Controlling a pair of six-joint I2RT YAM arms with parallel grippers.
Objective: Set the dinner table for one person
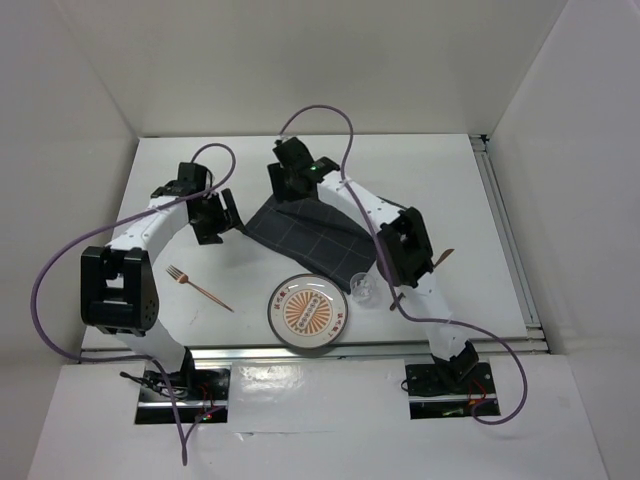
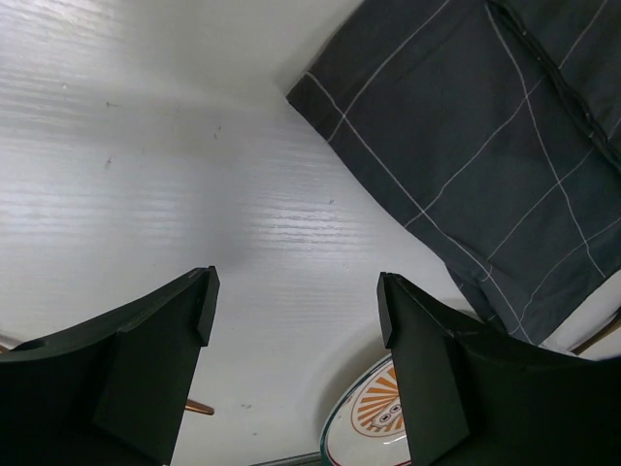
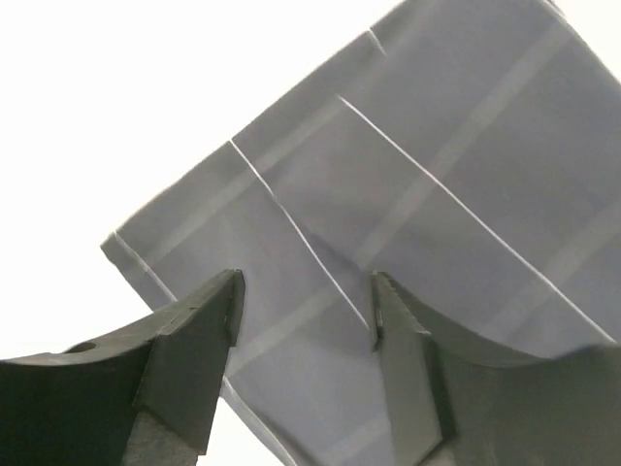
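Note:
The dinner table (image 1: 450, 180) is a white matte top. On it lie a dark grey grid-lined cloth (image 1: 310, 238), a plate with an orange pattern (image 1: 310, 313), a clear glass (image 1: 361, 290) and a copper fork (image 1: 198, 287). My left gripper (image 1: 232, 214) is open and empty just left of the cloth's left corner. In the left wrist view the gripper (image 2: 296, 306) hangs over bare table, with the cloth (image 2: 485, 146) at the upper right and the plate (image 2: 374, 427) below. My right gripper (image 1: 286, 188) is open over the cloth's far corner. In the right wrist view the gripper (image 3: 306, 301) has the cloth (image 3: 408, 194) below it.
A copper utensil (image 1: 441, 257) lies at the right, partly hidden under my right arm. White walls enclose the table at the back and sides. A metal rail (image 1: 300, 350) runs along the near edge. Purple cables loop over both arms.

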